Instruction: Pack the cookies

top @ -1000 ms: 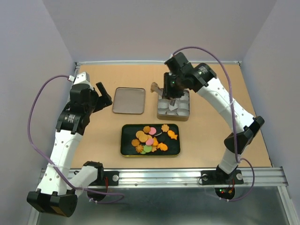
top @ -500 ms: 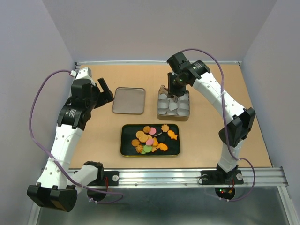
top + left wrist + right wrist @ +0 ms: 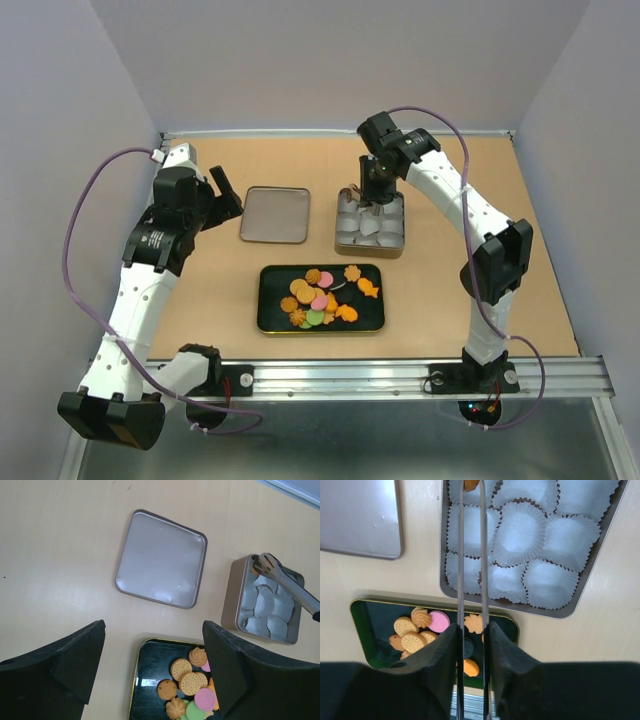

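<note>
The cookies [image 3: 322, 296] lie heaped in a black tray [image 3: 270, 320] at the near middle; they also show in the left wrist view [image 3: 190, 680] and the right wrist view [image 3: 415, 635]. My right gripper [image 3: 372, 185] [image 3: 471, 627] is shut on thin metal tongs [image 3: 460, 555]. The tongs' tips pinch one orange cookie [image 3: 471, 484] over the far-left corner of a metal tin [image 3: 345, 243] lined with white paper cups [image 3: 520, 532]. My left gripper [image 3: 225, 195] [image 3: 152, 630] is open and empty, held above the table left of the lid.
The tin's flat grey lid [image 3: 274, 214] [image 3: 161, 559] lies left of the tin [image 3: 235, 600], behind the tray [image 3: 150, 665]. The tongs [image 3: 285, 582] reach into the tin from the right. A raised rim runs along the table's back edge.
My right arm has swung the tongs with the cookie rightward from beside the tin to over its far-left corner. My left gripper has shifted slightly back.
</note>
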Available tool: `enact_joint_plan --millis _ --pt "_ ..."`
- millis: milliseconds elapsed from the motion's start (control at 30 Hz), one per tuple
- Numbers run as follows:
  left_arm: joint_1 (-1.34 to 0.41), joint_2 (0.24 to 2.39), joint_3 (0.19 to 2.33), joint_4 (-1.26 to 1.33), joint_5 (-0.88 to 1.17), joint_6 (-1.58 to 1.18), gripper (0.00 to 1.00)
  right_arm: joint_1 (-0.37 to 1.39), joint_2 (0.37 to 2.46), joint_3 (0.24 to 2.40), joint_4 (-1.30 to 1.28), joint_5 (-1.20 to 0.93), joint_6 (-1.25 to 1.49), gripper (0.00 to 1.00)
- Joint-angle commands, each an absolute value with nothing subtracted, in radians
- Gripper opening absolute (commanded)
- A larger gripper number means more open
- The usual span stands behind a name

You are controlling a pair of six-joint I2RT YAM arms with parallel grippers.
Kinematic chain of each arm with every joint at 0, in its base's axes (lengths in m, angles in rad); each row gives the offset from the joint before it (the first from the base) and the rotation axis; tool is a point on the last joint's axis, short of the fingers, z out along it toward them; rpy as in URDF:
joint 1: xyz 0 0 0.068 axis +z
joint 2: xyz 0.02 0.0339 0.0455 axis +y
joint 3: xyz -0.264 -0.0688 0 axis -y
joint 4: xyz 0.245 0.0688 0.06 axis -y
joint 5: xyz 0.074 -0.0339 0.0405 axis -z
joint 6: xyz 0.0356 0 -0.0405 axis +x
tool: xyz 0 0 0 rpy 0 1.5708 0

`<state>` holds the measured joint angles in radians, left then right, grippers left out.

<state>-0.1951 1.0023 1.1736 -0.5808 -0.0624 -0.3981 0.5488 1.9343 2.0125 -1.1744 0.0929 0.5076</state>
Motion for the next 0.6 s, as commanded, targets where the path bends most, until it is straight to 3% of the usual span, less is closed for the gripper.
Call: enact_joint_plan --millis 0,167,567 --pt "-0.199 1.009 1.229 -0.565 -0.081 -0.379 0.89 0.543 1.931 2.008 -1.106 0.081 0.486 0.4" --pt "-0.199 1.014 1.236 -0.569 -0.089 -0.377 0.89 0.543 1.934 2.013 -1.1 0.084 0.477 0.49" --pt "-0.199 1.008 1.239 -0.575 -0.095 -0.393 0.89 0.531 1.849 2.049 -1.147 0.109 0.454 0.49"
